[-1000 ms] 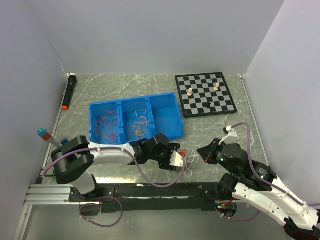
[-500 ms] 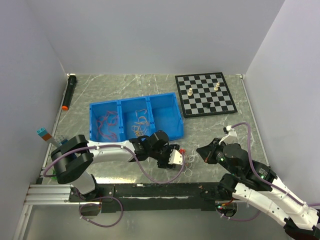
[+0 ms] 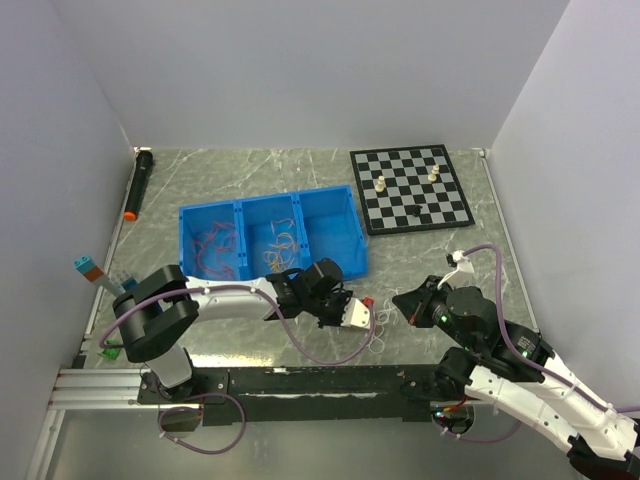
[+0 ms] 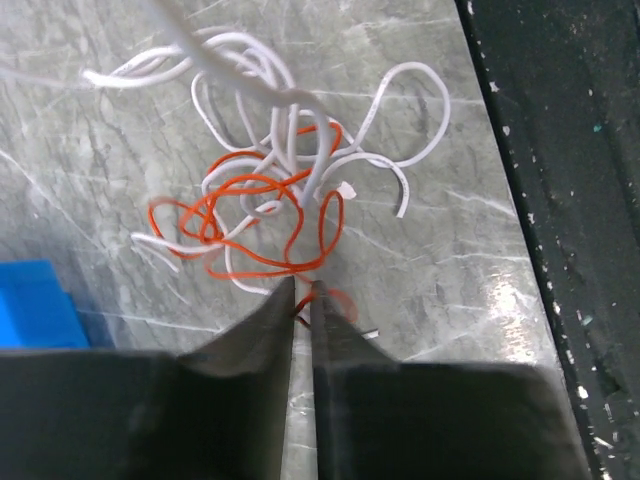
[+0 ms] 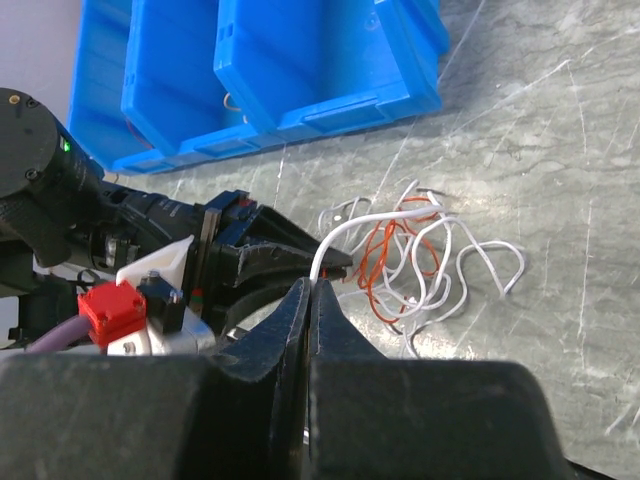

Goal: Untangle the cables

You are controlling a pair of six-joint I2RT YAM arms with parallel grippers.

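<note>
The cables form a small tangle (image 3: 377, 328) of white and orange strands on the grey table near its front edge, between the two arms. The left wrist view shows the tangle (image 4: 270, 190) just beyond my left gripper (image 4: 302, 292), whose jaws have closed to a thin slit on one orange cable (image 4: 300, 262) at the near edge of the pile. My right gripper (image 5: 311, 285) is shut on a white cable (image 5: 345, 232) that arcs up out of the tangle (image 5: 410, 255). The left fingers (image 5: 330, 262) show right behind that grip. From above, both grippers (image 3: 362, 316) (image 3: 400, 300) meet at the pile.
A blue three-compartment bin (image 3: 357, 240) stands behind the left arm, with red cables (image 3: 215, 250) and pale ones (image 3: 280, 250) inside. A chessboard (image 3: 412, 188) with a few pieces lies at the back right. A black marker (image 3: 138, 182) lies along the left wall. The dark front rail (image 4: 570, 200) borders the pile.
My left gripper's jaws have closed from wide open onto the orange cable, and the left arm has nudged right toward the pile. The right arm has held still.
</note>
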